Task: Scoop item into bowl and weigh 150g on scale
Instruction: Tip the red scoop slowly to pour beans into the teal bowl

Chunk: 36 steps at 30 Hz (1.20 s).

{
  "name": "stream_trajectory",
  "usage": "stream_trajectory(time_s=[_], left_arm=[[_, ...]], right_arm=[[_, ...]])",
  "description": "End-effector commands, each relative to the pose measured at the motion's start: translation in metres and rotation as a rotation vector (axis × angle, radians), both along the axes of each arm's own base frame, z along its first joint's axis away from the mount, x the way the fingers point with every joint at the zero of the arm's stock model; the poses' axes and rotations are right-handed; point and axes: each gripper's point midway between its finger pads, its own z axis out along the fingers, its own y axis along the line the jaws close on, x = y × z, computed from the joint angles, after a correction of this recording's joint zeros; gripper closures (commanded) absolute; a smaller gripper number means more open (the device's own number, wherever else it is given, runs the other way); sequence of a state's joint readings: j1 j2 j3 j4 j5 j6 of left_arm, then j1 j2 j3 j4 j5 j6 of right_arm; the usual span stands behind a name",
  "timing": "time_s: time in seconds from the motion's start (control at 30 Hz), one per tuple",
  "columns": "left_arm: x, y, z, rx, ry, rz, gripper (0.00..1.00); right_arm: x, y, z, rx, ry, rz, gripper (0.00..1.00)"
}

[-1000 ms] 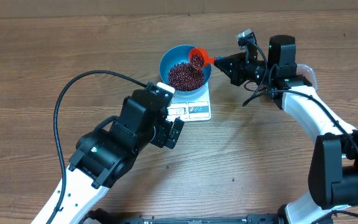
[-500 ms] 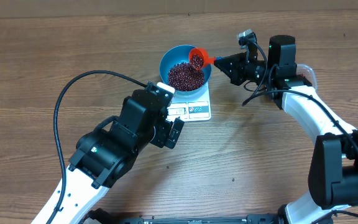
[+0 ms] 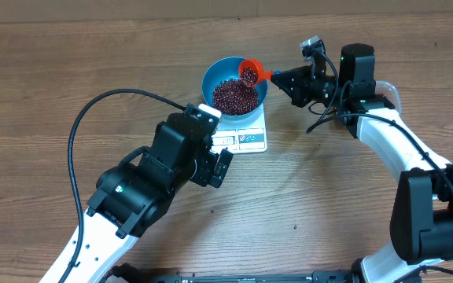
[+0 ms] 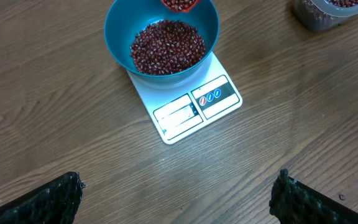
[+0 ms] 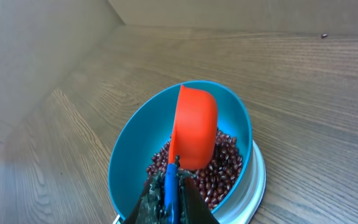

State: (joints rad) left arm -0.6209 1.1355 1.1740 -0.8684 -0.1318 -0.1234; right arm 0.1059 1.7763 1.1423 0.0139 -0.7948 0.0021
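Note:
The blue bowl (image 3: 221, 73) stands on the white scale (image 3: 248, 138) and holds a heap of dark red-brown beans (image 3: 234, 96). My right gripper (image 3: 278, 78) is shut on the blue handle of an orange scoop (image 3: 249, 72), which hangs tilted over the bowl's right rim with beans in it. From the right wrist, the scoop (image 5: 194, 126) covers part of the beans (image 5: 219, 171) in the bowl (image 5: 129, 162), with the gripper (image 5: 171, 198) clamped on the handle. My left gripper (image 4: 179, 196) is open over bare table, in front of the scale (image 4: 188, 109) and bowl (image 4: 120, 28).
A clear plastic tub of beans (image 4: 331, 11) sits at the far right of the left wrist view; overhead, the right arm hides most of it. The left arm's black cable (image 3: 93, 114) loops over the table to the left.

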Motion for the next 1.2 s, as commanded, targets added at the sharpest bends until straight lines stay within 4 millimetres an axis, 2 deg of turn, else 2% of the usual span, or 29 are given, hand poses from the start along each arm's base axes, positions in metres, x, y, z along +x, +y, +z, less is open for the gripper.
stream_trajectory(time_s=[0.0, 0.07, 0.13, 0.23, 0.3, 0.4, 0.47, 0.83, 0.93, 1.17], left_arm=[[0.003, 0.002, 0.002, 0.012, -0.012, 0.000, 0.00], [0.003, 0.002, 0.002, 0.012, -0.012, 0.000, 0.00], [0.003, 0.002, 0.002, 0.012, -0.012, 0.000, 0.00], [0.003, 0.002, 0.002, 0.012, -0.012, 0.000, 0.01], [0.003, 0.002, 0.002, 0.012, -0.012, 0.000, 0.00], [0.003, 0.002, 0.002, 0.012, -0.012, 0.000, 0.00], [0.003, 0.002, 0.002, 0.012, -0.012, 0.000, 0.00], [0.003, 0.002, 0.002, 0.012, -0.012, 0.000, 0.00], [0.003, 0.002, 0.002, 0.012, -0.012, 0.000, 0.01], [0.003, 0.002, 0.002, 0.012, -0.012, 0.000, 0.00]], right_arm=[[0.003, 0.003, 0.001, -0.002, -0.008, -0.009, 0.96], [0.006, -0.001, 0.002, 0.000, -0.004, -0.031, 0.96], [0.003, 0.007, 0.005, 0.001, -0.027, 0.003, 0.96], [0.004, 0.003, 0.004, -0.006, -0.034, -0.003, 0.96], [0.002, 0.008, 0.005, 0.002, -0.033, 0.009, 0.96], [0.005, 0.001, 0.004, 0.001, -0.024, -0.016, 0.96], [0.004, 0.006, 0.006, -0.001, -0.039, 0.001, 0.96], [0.008, -0.002, 0.004, -0.007, -0.026, -0.034, 0.96], [0.016, -0.013, 0.002, -0.021, -0.025, -0.093, 0.96], [0.013, -0.008, 0.003, -0.009, -0.014, -0.073, 0.96]])
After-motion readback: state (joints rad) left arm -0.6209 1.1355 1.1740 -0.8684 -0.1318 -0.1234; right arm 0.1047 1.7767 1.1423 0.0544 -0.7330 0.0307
